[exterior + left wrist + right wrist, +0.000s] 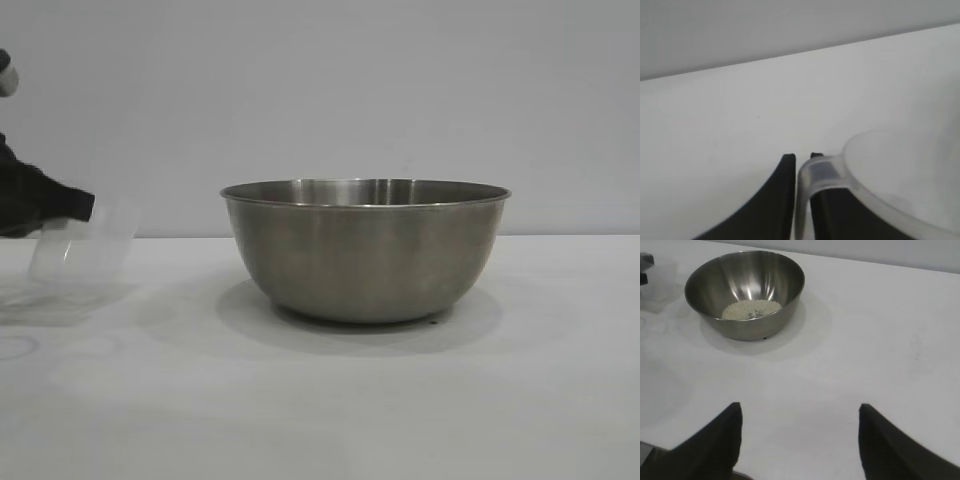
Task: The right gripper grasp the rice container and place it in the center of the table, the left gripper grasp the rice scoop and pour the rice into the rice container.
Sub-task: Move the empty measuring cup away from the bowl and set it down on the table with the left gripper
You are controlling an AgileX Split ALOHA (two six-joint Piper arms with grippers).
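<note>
The rice [751,309] lies in the rice container [365,250]. At its 9 o'clock, the left gripper [802,165] pinches the rice scoop [82,250] by its handle (apparently emptied); the right gripper [799,440] waits with fingers wide, holding nothing.

L gripper [802,165] fingers [775,200] pinch rice scoop [900,180] handle between them; cup body beside fingers, over white tabletop [740,115].

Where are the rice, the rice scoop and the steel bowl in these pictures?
rice [751,309]: right wrist view, middle of the grain layer.
rice scoop [82,255]: exterior view, its clear side wall.
rice container [365,260]: exterior view, front of its outer wall.
</note>
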